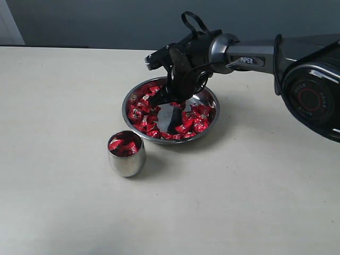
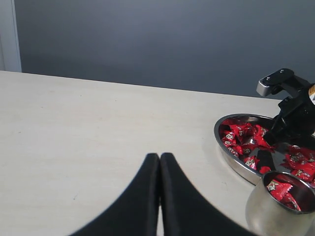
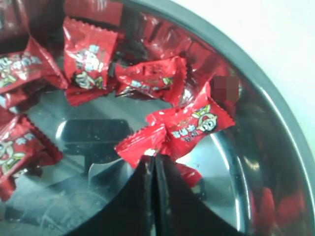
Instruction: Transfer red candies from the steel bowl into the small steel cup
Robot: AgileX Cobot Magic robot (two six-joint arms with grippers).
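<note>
Right: right tool (image 3: 155,166) is down inside the wide, shallow polished-steel bowl (image 1: 166,140), fingers closed and empty just above one red foil-wrapped candy (image 3: 183,129). The candy's long axis lies crosswise to the finger seam.

Key relation: the small egg-shaped steel cup (image 1: 127,155) stands just beside the bowl rim, toward the exterior camera and to its left. Once a candy is held, the move is up, over the low rim, then a short way across. The cup mouth is narrow and already holds a few red candies (image 1: 123,144).

Left tool (image 2: 158,164) is closed and empty over bare desk (image 2: 74,128); the right arm is the one in place.

Foil is crinkly and slick, the bowl floor mirror-smooth. The cup is rounded and could tip if knocked.
</note>
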